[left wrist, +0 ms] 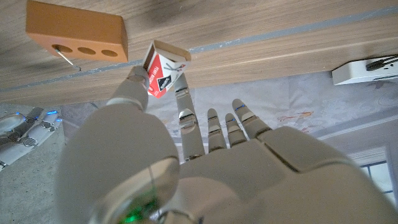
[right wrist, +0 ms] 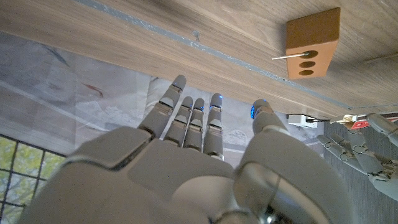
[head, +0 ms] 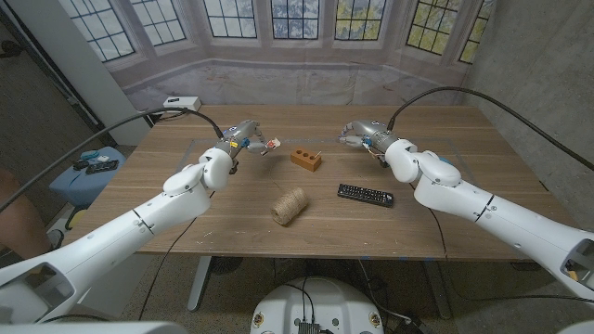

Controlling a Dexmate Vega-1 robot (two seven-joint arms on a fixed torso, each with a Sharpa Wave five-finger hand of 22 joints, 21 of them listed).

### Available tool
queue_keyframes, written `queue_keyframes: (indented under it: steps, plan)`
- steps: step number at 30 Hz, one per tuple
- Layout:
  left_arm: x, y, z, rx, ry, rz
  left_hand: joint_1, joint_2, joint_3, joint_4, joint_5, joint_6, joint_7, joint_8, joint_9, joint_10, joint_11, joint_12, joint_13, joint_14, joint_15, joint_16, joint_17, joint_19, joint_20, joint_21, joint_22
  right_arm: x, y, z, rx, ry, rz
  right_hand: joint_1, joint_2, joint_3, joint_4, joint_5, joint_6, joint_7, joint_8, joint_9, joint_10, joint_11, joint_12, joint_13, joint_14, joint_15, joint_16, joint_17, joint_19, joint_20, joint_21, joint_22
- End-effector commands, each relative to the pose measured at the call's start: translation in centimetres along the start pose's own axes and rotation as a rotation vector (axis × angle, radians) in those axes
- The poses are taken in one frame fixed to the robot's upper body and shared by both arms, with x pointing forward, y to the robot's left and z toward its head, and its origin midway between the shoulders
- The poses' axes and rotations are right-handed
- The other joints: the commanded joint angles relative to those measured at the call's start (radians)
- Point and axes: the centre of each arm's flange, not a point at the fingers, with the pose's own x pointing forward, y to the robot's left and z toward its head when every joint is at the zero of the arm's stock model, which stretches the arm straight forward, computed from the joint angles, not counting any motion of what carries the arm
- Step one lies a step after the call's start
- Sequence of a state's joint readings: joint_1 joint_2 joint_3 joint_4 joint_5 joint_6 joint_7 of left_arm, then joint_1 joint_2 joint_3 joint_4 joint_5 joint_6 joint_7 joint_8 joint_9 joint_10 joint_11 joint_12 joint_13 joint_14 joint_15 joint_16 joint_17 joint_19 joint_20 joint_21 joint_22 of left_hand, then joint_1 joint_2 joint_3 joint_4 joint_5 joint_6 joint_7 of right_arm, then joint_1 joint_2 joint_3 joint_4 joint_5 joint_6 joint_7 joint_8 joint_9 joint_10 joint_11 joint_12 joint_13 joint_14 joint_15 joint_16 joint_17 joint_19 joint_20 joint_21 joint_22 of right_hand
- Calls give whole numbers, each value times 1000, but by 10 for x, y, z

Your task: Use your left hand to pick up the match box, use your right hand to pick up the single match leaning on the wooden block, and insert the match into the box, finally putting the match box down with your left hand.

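The left hand [head: 243, 135] pinches the small red-and-white cardboard match box [left wrist: 163, 70] between thumb and a finger, lifted off the pale wooden table [head: 186, 209], its drawer end seemingly slid open toward the block; the right hand [head: 357, 134] holds nothing, fingers spread and extended, hovering near the far side of the table, to the right of the block; the single thin wooden match [right wrist: 284, 57] stands leaning in a hole of the small orange-brown wooden block with three round holes [head: 305, 159], which sits between the two hands. The step in hand, as I judge it, is the right hand's pick of the match; it would do well to come in low from its own side, close thumb and fingertip on the free upper part of the stick, and lift along its lean so the block is not nudged; the left hand should hold the box steady, opening toward the right. Nearer the robot lie a ball of beige twine [head: 290, 206] and a black remote control [head: 364, 195], both well apart from the block and not in the path; a white box with a cable [head: 181, 103] sits at the far left corner.
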State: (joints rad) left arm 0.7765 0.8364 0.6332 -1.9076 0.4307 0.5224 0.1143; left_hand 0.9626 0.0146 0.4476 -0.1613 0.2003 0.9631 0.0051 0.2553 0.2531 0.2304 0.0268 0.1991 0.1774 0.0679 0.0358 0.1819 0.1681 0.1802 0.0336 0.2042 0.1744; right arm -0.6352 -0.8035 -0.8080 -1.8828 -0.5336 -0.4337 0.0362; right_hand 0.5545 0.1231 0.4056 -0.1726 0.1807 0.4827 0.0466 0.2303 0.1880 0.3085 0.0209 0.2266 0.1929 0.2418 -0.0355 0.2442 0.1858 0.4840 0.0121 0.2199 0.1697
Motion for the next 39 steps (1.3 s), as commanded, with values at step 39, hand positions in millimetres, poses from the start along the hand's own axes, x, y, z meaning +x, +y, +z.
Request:
queue_keyframes:
  steps: [39]
  plan:
    - [19,-3,7,-86,-27,-74,25,9,-14,2,6,13,1,3,8,6,6,-2,3,7,4,-4,2,-4,2,-4,6,10,22,42,-463,-253,-213,122,-50,-9,-10,1,130,-45,19,4,108,-68,7,2,117,-48,22,6,76,-19,9,6]
